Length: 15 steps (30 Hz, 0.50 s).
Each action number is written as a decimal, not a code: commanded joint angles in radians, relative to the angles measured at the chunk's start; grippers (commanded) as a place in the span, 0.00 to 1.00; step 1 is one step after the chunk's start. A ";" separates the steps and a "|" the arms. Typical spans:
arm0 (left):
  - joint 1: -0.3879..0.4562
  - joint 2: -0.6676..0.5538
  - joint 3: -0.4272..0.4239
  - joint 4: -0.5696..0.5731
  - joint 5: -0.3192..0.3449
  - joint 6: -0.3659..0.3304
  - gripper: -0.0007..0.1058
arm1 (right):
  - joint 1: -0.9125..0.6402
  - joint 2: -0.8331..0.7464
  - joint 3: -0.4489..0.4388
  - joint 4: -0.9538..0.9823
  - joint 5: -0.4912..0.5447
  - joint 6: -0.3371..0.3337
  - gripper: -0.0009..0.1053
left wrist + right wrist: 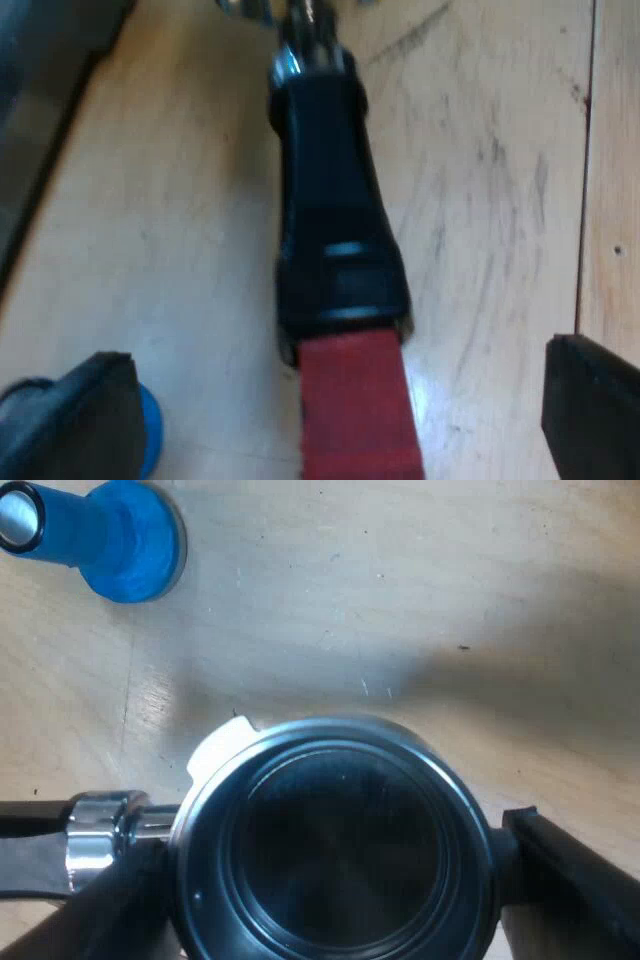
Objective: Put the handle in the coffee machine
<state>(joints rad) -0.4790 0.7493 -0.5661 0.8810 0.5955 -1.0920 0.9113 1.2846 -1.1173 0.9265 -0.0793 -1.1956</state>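
The metal holder's round basket [335,750] is held up above the wooden table, its dark inside facing up, and my right gripper [335,880] is shut on it with a black finger [565,870] pressed against each side. The holder's chrome neck [100,830] leads off to the dark handle [335,200], which ends in red [355,400]. My left gripper [340,420] is open, its fingers [80,425] wide apart on either side of the red end without touching it.
A blue tamper [125,540] stands on the wooden table [420,610] a short way beyond the basket; a blue edge [150,430] shows behind my left finger. A dark body [40,90] borders the table beside the handle.
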 commanded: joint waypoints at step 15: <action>-0.006 0.000 0.097 -0.150 0.004 0.020 0.78 | 0.001 -0.016 -0.008 -0.005 -0.038 0.010 0.01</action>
<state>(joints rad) -0.4790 0.7491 -0.4692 0.7459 0.5965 -1.0768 0.9113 1.2846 -1.1173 0.9265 -0.1004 -1.1887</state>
